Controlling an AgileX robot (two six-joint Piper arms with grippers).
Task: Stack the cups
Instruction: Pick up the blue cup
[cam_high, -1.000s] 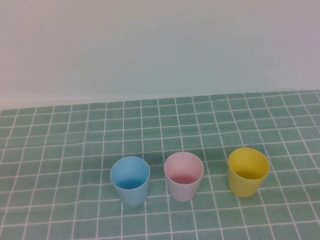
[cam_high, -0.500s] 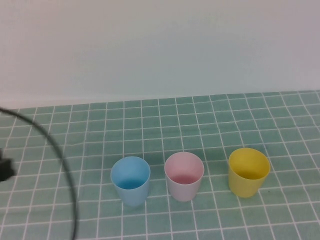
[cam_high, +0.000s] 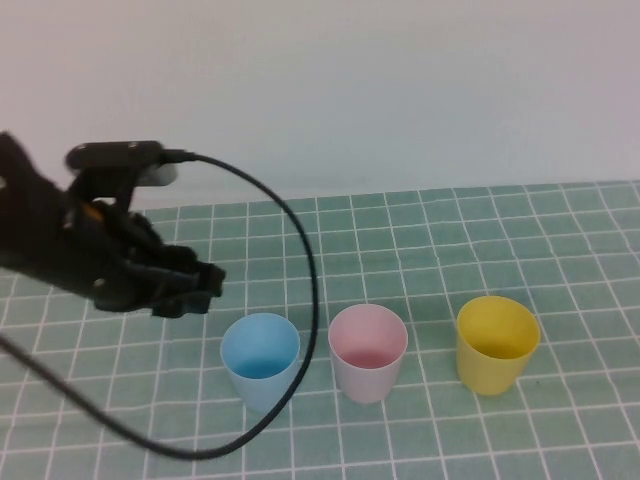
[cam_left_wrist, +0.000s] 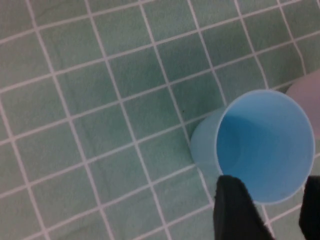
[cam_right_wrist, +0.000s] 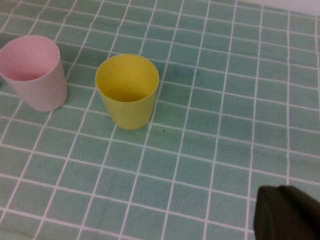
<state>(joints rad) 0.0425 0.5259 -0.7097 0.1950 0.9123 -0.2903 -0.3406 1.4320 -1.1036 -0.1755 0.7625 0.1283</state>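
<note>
With its fingers (cam_left_wrist: 235, 210) spread apart, the left gripper (cam_high: 195, 288) hovers just beside the blue cup (cam_high: 260, 360), which stands upright on the counter (cam_high: 450, 230) beside the pink cup (cam_high: 368, 352) and yellow cup (cam_high: 497, 343), while the right gripper (cam_right_wrist: 287, 215), parked well apart from them, is shut.

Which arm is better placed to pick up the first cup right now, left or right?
Left. The left gripper hangs open just above and left of the blue cup, its fingers above the rim. The right gripper is out of the high view, away from the yellow cup.
</note>
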